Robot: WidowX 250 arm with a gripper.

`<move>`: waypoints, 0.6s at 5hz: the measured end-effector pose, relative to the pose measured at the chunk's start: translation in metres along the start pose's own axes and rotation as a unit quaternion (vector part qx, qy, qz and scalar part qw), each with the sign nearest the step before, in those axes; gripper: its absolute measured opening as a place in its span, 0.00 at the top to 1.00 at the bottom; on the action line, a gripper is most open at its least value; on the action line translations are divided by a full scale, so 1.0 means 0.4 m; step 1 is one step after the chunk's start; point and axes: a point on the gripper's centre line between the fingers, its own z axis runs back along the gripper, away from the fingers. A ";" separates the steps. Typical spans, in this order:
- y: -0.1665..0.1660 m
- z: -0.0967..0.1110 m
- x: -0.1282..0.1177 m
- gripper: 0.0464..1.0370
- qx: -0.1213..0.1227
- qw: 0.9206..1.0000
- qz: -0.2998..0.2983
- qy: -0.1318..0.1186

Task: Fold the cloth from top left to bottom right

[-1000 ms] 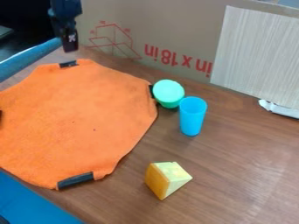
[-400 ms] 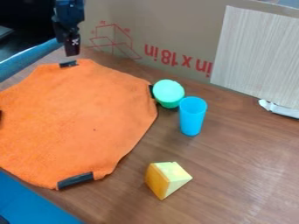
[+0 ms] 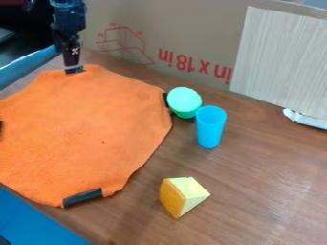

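Cloth [image 3: 89, 129]: orange, spread flat and unfolded on the brown table [image 3: 256, 177], in the left part of the view; its left side is cut off by the view's edge.
Top strip [image 3: 79, 70]: dark, at the cloth's upper edge, partly hidden by the gripper [image 3: 73, 67].
Bottom strip [image 3: 83, 197]: dark, slanting along the lower edge, in plain sight.
Right strip [image 3: 166, 99]: a dark sliver, the rest hidden beside the green piece [image 3: 184, 101].
Left strip [image 3: 1, 126]: a dark scrap at the view's border, mostly cut off.
Gripper: upper left, pointing down, its tip at the top strip; whether it is open or closed, or has hold of the cloth, I cannot tell.
Arm [image 3: 68, 16]: black, cut off by the top edge, dark against a dark background.
Green piece: round-topped, by the cloth's right corner; its underside is hard to make out.
Cup [image 3: 211, 128]: blue, upright, just beside the green piece and partly in front of it.
Wedge [image 3: 182, 196]: yellow, below the cup, apart from the cloth.
Cardboard [image 3: 191, 33]: behind, with red markings, partly covered by a pale ribbed panel [image 3: 281, 57].
White object [image 3: 306, 119]: under the panel's lower edge, cut off at right.
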 end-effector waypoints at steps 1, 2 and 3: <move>0.010 -0.019 -0.008 0.04 -0.001 1.000 -0.002 0.009; 0.011 -0.024 -0.012 0.04 -0.001 1.000 -0.003 0.013; -0.003 -0.068 -0.010 0.05 -0.018 1.000 -0.013 0.021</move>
